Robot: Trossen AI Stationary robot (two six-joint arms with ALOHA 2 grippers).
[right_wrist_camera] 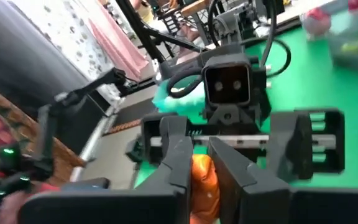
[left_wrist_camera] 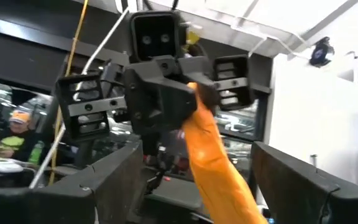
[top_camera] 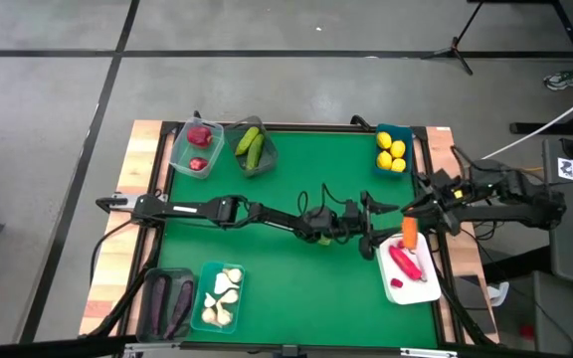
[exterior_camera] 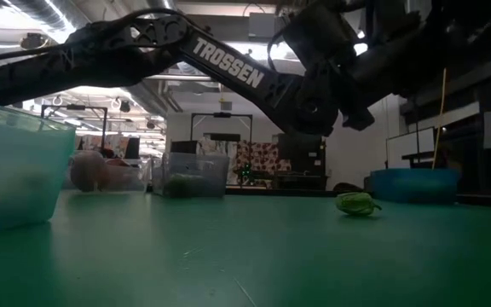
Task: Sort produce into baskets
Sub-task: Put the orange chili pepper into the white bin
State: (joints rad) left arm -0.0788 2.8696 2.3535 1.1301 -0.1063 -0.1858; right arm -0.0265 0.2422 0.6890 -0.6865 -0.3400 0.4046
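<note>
Right wrist view, nearest first: the right gripper (right_wrist_camera: 201, 171) has its two dark fingers clamped shut on the orange carrot (right_wrist_camera: 202, 183). Just beyond, facing it, the left gripper (left_wrist_camera: 197, 186) stands with jaws spread wide on either side of the carrot without pinching it. Seen from above, the carrot (top_camera: 409, 232) hangs over the far end of the white tray (top_camera: 427, 291) at the table's right edge, above a red pepper (top_camera: 403, 261). Farther off sit lemons (top_camera: 391, 152) in a blue tub (top_camera: 407, 133).

"TROSSEN" in white capitals along dark arm (exterior_camera: 220, 64), low view; no other legible text
</note>
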